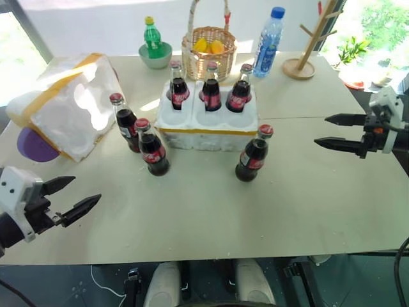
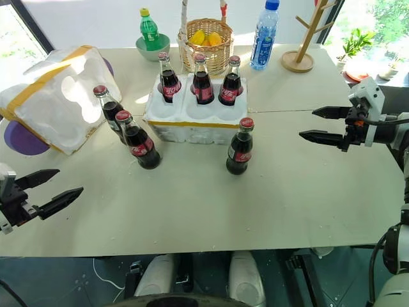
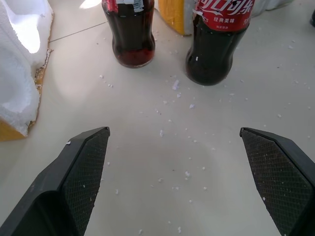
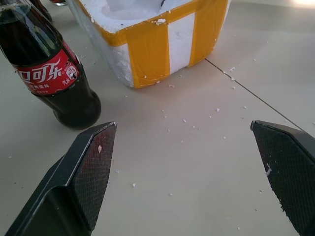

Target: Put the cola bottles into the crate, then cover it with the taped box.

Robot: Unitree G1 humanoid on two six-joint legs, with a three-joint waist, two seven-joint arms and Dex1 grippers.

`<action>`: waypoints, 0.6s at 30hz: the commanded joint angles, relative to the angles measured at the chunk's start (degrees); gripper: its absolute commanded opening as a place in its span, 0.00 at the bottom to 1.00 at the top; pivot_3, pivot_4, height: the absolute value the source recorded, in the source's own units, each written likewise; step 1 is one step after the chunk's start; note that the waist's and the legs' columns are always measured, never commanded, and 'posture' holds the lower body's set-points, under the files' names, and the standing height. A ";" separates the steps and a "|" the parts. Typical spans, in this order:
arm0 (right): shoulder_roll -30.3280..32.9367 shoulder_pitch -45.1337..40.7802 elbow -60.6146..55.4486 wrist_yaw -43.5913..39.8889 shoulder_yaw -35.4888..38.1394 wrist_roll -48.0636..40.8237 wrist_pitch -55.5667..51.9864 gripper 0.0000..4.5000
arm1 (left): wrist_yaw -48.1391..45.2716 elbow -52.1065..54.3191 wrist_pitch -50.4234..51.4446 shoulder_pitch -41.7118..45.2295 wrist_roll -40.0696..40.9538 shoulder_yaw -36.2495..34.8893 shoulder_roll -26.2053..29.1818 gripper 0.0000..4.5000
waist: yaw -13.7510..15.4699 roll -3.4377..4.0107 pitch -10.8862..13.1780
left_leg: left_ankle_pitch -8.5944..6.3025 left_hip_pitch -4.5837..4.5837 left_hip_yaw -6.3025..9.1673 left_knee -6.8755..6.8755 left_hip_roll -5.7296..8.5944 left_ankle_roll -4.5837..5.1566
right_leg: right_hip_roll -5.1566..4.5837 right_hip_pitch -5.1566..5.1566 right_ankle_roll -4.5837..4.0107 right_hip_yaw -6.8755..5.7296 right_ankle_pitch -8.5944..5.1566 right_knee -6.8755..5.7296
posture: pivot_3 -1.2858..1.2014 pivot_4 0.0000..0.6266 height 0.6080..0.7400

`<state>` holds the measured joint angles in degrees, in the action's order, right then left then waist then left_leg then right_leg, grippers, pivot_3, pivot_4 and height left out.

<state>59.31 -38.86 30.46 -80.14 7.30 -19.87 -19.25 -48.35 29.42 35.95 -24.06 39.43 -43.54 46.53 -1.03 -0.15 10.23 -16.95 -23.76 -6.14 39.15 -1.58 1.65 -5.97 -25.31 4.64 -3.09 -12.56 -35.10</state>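
The crate (image 1: 208, 131), a low white foam block with a yellow tape band, sits mid-table. Three cola bottles (image 1: 211, 89) stand in its back wells. Two more cola bottles (image 1: 153, 148) stand on the table at its left, also seen in the left wrist view (image 3: 216, 44). One cola bottle (image 1: 254, 155) stands at its front right, beside the crate corner (image 4: 162, 44). The taped box (image 1: 70, 105) lies tilted at the far left. My left gripper (image 1: 87, 189) is open near the table's front left edge. My right gripper (image 1: 319, 130) is open at the right, facing the crate.
Behind the crate stand a wicker basket (image 1: 209, 45) holding yellow fruit, a green soda bottle (image 1: 152, 37) in a green bowl, a water bottle (image 1: 268, 41) and a wooden rack (image 1: 308, 48). A purple plate (image 1: 30, 146) lies under the taped box. Foam crumbs dot the table.
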 commanded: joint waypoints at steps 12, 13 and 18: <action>0.36 2.31 -2.14 0.96 3.01 -1.07 1.89 1.00 | 2.05 1.19 0.98 0.66 0.70 -0.16 -1.18 0.99 | 0.05 0.01 0.00 | 0.08 0.00 0.00 0.00 0.02 0.11 | 0.03 0.02 0.00 -0.01 0.00 -0.03 | 0.52 0.24 1.00; 0.25 2.34 -2.00 1.10 3.06 -1.06 2.02 1.00 | 2.11 1.22 1.18 0.63 0.73 -0.23 -1.19 0.99 | 0.05 0.01 0.00 | 0.08 0.00 0.00 0.00 0.01 0.12 | 0.04 0.02 0.00 -0.01 0.00 -0.03 | 0.52 0.24 1.00; -0.13 2.52 -1.81 1.30 3.03 -1.11 2.39 1.00 | 1.60 1.46 1.72 -0.28 0.91 -0.57 -0.92 0.99 | 0.05 0.00 0.00 | 0.10 0.00 0.00 0.01 0.01 0.12 | 0.08 0.03 0.01 -0.02 0.00 -0.04 | 0.52 0.24 1.00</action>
<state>59.05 -36.12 29.83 -78.92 8.14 -20.01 -17.93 -46.29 29.60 37.42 -24.05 39.51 -43.21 45.44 -0.98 -0.15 10.22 -16.85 -23.76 -6.15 39.17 -1.57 1.77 -5.87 -25.28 4.65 -3.11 -12.56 -35.14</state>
